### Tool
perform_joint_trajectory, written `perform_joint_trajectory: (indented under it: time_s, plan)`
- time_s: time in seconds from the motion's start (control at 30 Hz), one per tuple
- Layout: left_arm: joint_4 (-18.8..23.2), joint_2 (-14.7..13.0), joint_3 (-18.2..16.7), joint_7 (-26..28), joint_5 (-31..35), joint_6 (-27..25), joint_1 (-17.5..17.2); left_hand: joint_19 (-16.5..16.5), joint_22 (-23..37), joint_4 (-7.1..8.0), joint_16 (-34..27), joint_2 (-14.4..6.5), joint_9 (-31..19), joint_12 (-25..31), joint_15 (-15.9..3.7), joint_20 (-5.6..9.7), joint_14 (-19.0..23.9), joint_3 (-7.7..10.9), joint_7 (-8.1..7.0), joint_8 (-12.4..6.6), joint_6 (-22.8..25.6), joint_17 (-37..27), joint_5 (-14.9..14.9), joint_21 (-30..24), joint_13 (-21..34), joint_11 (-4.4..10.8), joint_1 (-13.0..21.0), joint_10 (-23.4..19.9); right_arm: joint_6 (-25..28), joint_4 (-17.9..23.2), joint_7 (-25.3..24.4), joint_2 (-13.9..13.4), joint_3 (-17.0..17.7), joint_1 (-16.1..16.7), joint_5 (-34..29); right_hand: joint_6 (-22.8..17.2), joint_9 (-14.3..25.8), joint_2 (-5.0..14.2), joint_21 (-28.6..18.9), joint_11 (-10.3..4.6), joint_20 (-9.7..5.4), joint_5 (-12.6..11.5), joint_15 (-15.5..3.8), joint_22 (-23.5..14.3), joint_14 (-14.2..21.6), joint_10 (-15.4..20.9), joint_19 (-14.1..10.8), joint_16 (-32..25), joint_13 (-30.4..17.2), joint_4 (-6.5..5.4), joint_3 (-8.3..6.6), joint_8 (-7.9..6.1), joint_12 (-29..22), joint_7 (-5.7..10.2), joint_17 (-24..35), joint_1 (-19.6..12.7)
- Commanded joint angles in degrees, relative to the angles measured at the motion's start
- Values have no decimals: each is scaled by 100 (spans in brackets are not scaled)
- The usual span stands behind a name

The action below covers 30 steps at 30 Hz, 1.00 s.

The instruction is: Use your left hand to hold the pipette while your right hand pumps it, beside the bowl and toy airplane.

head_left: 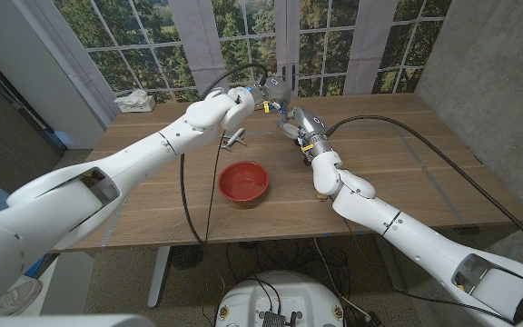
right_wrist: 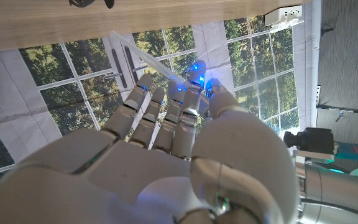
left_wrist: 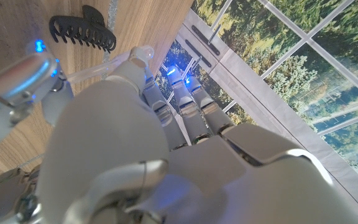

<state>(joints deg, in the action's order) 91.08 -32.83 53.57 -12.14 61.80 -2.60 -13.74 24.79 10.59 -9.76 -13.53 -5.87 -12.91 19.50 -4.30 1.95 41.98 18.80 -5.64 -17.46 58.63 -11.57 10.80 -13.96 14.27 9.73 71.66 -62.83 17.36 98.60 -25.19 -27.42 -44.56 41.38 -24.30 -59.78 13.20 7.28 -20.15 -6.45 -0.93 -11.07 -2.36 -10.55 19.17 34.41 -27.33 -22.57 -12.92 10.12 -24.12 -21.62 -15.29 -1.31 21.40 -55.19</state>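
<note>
pipette (right_wrist: 146, 60): a thin clear tube, seen in the right wrist view running slantwise from the table edge down to the fingertips (right_wrist: 196, 78) of the right hand (right_wrist: 185, 149). the same tube shows in the left wrist view (left_wrist: 86, 73) as a pale glassy rod passing under the thumb of the left hand (left_wrist: 135, 143), its rounded end (left_wrist: 143, 53) just past the thumb tip. in the head view the pipette is too small to make out; it sits where the 2 hands meet, at the far middle of the table (head_left: 398, 173).

left hand (head_left: 260, 92): raised over the far table edge, fingers closed around the pipette, thumb laid across it.

right hand (head_left: 291, 120): just right of and nearer than the left hand, almost touching it. fingers lie close together and extended, tips at the end of the tube. whether they actually pinch it or only touch it, cannot tell.

toy airplane (head_left: 233, 140): small, white, on the table just nearer than the left hand, under the left forearm.

bowl (head_left: 243, 182): red, round, upright, near the middle of the table, nearer than the airplane and left of the right forearm.

black hair clip (left_wrist: 82, 31): toothed, lying on the wood, seen beyond the left hand in the left wrist view.

power outlet box (head_left: 134, 101): at the far left corner of the table, well apart from the hands.
</note>
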Motion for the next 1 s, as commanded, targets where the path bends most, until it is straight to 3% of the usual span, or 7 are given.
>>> perform_joint_trajectory:
  time_s: [0.03,0.33,0.53,0.67,0.73,0.83,1.0]
  plan:
    - [102,-67,-55,148,19,-104,-102,3,28,3,20,-33,-23,-42,-952,2,68,-41,14,37,-166,-19,41,11,652,253,34,-270,-207,-65,-142,-14,56,55,-26,-31,46,-6,-33,-18,-32,-18,-796,-20,51,49,-27,-54,-32,8,33,-40,-25,-33,25,-105]
    - [209,-103,-178,423,46,-303,-258,-32,32,89,101,-55,21,-228,-931,-33,-30,-222,36,319,-674,-12,27,41,633,262,-217,94,-328,-108,-215,-15,86,88,-45,-37,104,-3,-47,-34,-68,-10,-834,-24,67,120,-53,-98,-40,-3,72,-67,-43,-82,59,-184]
    - [256,-112,-240,726,158,-509,-376,-63,26,150,243,-111,94,-654,-917,-83,-248,-313,-88,627,-1284,45,41,72,459,239,-583,923,-375,-129,-241,-17,103,103,-56,-44,137,-4,-54,-47,-77,-3,-843,-26,73,154,-67,-122,-49,-16,103,-82,-54,-81,79,-212]
    - [261,-126,-249,822,181,-541,-404,-74,25,139,267,-109,103,-684,-916,-91,-306,-313,-91,631,-1313,57,44,79,432,247,-620,971,-413,-151,-272,-10,112,109,-66,-54,144,-10,-58,-66,-95,4,-861,-28,67,179,-71,-135,-57,-22,128,-84,-62,-75,93,-231]
    - [251,-136,-241,860,184,-510,-396,-77,25,123,267,-110,107,-708,-927,-99,-317,-309,-109,623,-1300,56,47,82,416,252,-618,1021,-442,-165,-316,-5,112,115,-89,-76,134,-25,-64,-151,-109,18,-887,-29,85,230,-82,-158,-61,-25,160,-80,-77,-59,107,-250]
    - [254,-153,-232,872,187,-464,-381,-90,16,6,223,-236,108,-555,-931,-103,-352,-211,-134,361,-625,42,69,103,399,291,-506,672,-442,-158,-322,-1,121,121,-97,-114,125,-32,-69,-171,-125,35,-908,-30,94,270,-90,-175,-61,-29,185,-83,-88,-33,118,-268]
    - [240,-167,-223,803,132,-344,-328,-76,12,-38,178,-242,85,-345,-941,-74,-267,-162,-139,232,-304,26,71,108,509,290,-366,270,-478,-162,-322,3,144,130,-77,-125,114,-33,-76,-177,-141,55,-916,-31,100,294,-101,-194,-63,-41,216,-72,-93,-25,133,-278]
